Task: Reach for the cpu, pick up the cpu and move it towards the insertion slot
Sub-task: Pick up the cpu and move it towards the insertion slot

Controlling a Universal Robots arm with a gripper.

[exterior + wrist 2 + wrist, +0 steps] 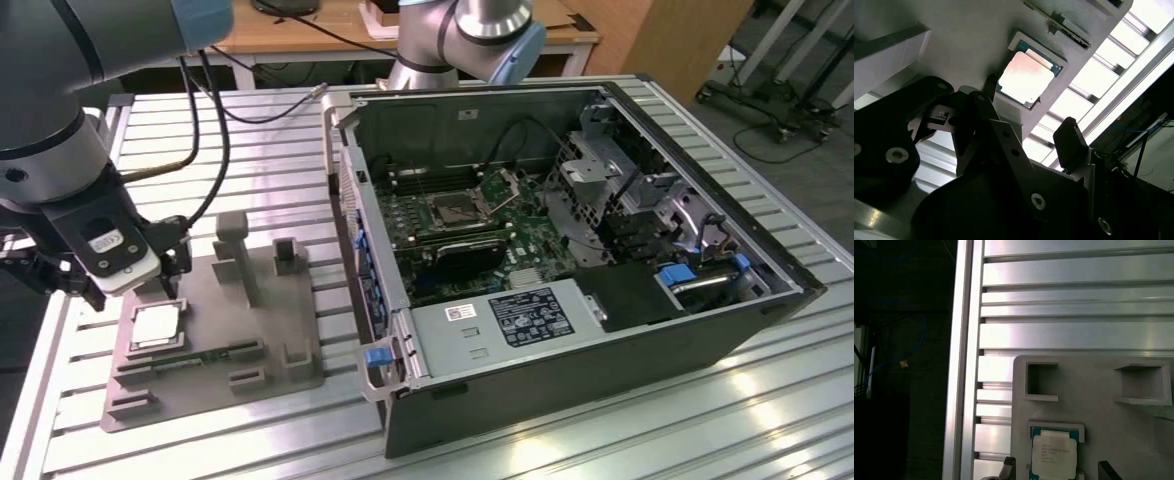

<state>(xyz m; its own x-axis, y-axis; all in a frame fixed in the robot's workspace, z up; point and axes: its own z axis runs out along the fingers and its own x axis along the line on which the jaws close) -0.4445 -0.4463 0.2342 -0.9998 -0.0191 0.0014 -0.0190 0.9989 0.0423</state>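
cpu [156, 325] lies flat in a square recess of the grey plastic tray [267, 335], at the lower left of the exterior view, silver lid up. In the first wrist view I see lines of print on that lid, but I cannot make them out. My gripper [131, 293] hangs just above the chip with its jaws spread wide and nothing held. In the first wrist view one fingertip [1009, 466] shows on each side of the chip, and I cannot tell whether either touches it. A white label sits on the gripper body [107, 241], and a black label [531, 315] with a smaller white one beside it lies on the cover near the front of the open computer case [747, 330]. A green memory stick [200, 358] lies in a groove of the tray just beside the chip, and grey upright posts [235, 250] rise from the tray towards the exterior view's right. The insertion slot [461, 208] is well apart, at the frame's centre inside the case, its metal bracket [511, 185] tilted up. The case's side wall [350, 230] stands between tray and slot, while the top of the case is open. The tray sits near the slatted bench [601, 440] edge on the exterior view's left.
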